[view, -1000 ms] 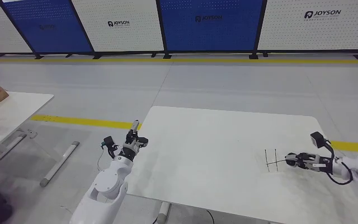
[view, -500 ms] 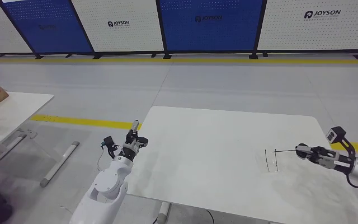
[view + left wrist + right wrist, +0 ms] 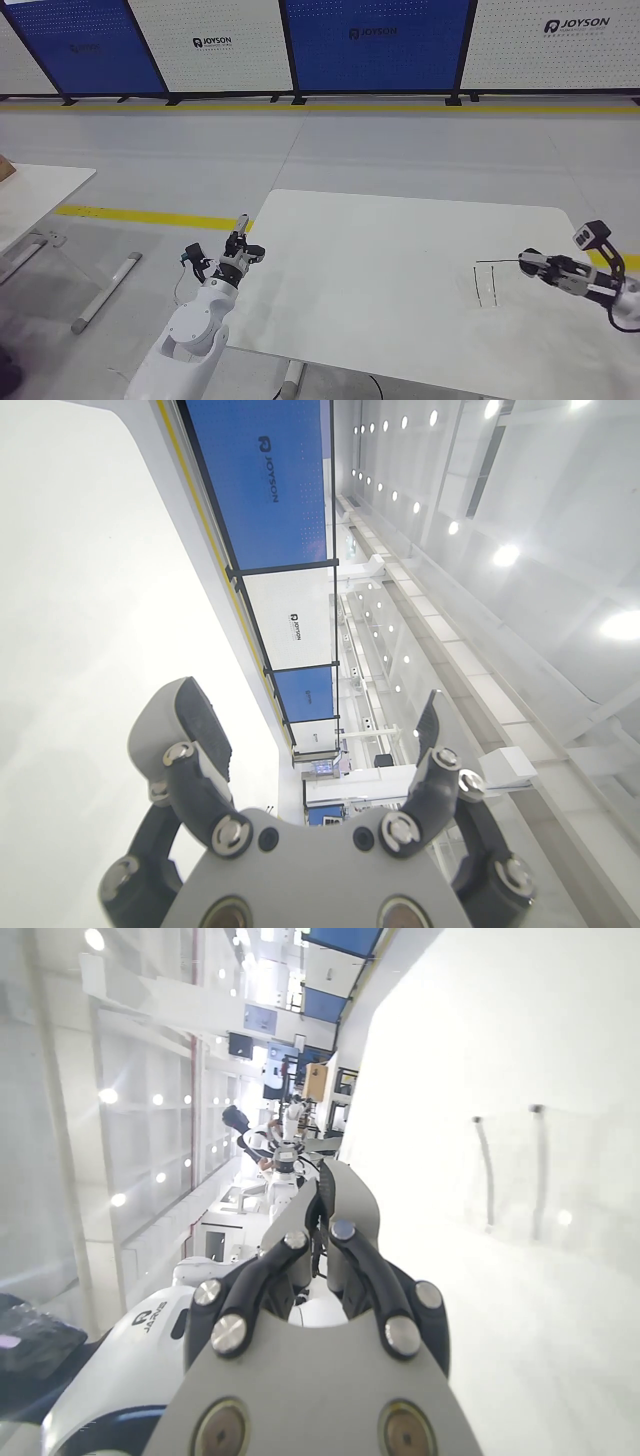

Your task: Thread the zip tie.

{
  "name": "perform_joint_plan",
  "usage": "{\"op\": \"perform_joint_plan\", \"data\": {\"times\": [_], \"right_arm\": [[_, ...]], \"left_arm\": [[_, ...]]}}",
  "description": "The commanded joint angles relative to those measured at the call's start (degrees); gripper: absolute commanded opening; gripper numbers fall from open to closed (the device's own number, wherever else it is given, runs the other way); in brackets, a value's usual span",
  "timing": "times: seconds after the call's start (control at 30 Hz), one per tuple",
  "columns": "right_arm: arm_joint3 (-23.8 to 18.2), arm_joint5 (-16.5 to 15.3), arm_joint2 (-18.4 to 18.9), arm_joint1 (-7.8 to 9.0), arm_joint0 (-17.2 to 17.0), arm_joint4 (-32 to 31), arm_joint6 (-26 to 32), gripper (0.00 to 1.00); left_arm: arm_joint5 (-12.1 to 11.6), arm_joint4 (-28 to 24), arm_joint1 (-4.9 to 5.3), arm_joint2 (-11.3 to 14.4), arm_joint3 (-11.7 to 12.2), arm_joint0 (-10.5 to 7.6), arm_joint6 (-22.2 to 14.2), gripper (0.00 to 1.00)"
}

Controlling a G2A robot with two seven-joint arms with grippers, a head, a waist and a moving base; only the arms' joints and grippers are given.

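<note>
As seen from above, the right hand (image 3: 525, 260) pinches a zip tie (image 3: 497, 261).

White table (image 3: 400, 250), black zip tie (image 3: 498, 262), grey-and-black left hand (image 3: 312, 700)

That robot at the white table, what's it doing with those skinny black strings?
The right gripper is pinched shut on one thin black zip tie, which sticks out sideways from its tips. Two more zip ties lie side by side on the table close by. The left gripper is open and holds nothing, beside the table's left edge. Nothing looks threaded yet.
</note>
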Motion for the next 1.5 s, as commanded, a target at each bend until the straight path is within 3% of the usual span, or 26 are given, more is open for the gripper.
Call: {"op": "perform_joint_plan", "data": {"times": [0.0, 0.07, 0.4, 0.53, 0.63, 0.77, 0.87, 1.13, 1.17, 1.33, 1.47], "right_arm": [[-5.4, 0.0, 0.5, -0.16, -2.0, 1.9, -0.9, 0.00], [-9.9, 1.0, -0.1, -0.37, -3.7, 1.4, -2.9, 0.00], [-9.9, 1.0, -0.1, -0.37, -3.7, 1.4, -2.9, 0.00], [-9.9, 1.0, -0.1, -0.37, -3.7, 1.4, -2.9, 0.00], [-9.9, 1.0, -0.1, -0.37, -3.7, 1.4, -2.9, 0.00], [-9.9, 1.0, -0.1, -0.37, -3.7, 1.4, -2.9, 0.00], [-9.9, 1.0, -0.1, -0.37, -3.7, 1.4, -2.9, 0.00], [-9.9, 1.0, -0.1, -0.37, -3.7, 1.4, -2.9, 0.00], [-11.0, 0.2, -0.1, -0.44, -4.1, 0.5, -4.6, 0.00], [-20.7, 0.0, -0.8, -1.40, -8.1, -5.4, -14.2, 0.00], [-23.1, 0.0, -3.4, -2.87, -8.4, -7.4, -17.9, 0.00]], "left_arm": [[0.0, 0.0, 0.00, 0.0, 0.0, 0.00, 0.0, 1.00], [0.0, 0.0, 0.00, 0.0, 0.0, 0.00, 0.0, 1.00], [0.0, 0.3, -0.02, 0.2, -0.1, -0.08, -0.2, 1.00], [-1.2, 6.4, -0.21, 3.5, -2.6, -0.02, 0.0, 1.00], [0.4, 9.3, -0.47, 7.1, -3.2, -1.17, -0.7, 1.00], [3.1, 14.6, -0.91, 12.4, 0.0, -4.13, -0.5, 1.00], [5.0, 16.8, -1.27, 14.7, 3.0, -6.32, 1.0, 1.00], [5.0, 16.8, -1.27, 14.7, 3.0, -6.32, 1.0, 1.00], [4.9, 16.7, -1.28, 14.7, 2.9, -6.35, 0.9, 1.00], [-1.8, 16.3, -1.25, 14.9, 1.6, -4.84, -2.4, 1.00], [-3.3, 18.8, -1.31, 17.3, 0.1, -5.03, -5.6, 1.00]]}}
